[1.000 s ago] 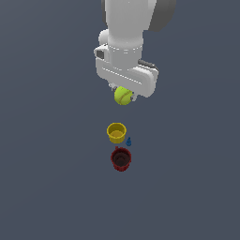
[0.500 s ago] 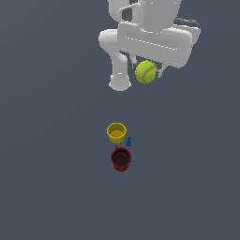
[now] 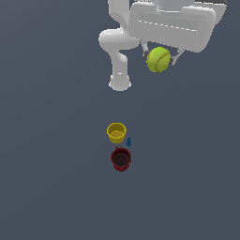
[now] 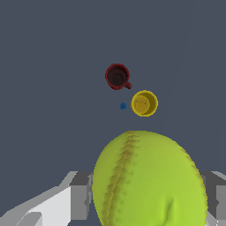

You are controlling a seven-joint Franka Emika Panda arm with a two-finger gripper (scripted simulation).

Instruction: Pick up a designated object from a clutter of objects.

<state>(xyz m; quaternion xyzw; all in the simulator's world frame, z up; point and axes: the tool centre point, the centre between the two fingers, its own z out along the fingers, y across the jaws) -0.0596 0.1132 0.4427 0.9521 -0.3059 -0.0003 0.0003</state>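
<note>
1 tennis ball [image 3: 158, 59] in tool [image 3: 159, 60], seam running lengthwise.

We saw flat, even, dim render lighting, no cast shadows or glare on the surface [image 3: 51, 178]; edges sharp, slightly pixelated.

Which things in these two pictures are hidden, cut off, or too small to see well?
- Tool fingertips: too small in the exterior view to see well.
- Tennis ball's lower part: cut by the wrist view's edge.
- Blue piece: too small in both views to tell its shape.
- Arm's upper part: cut by the exterior view's top edge.
- Yellow cup and red cup: insides too small for detail.
</note>
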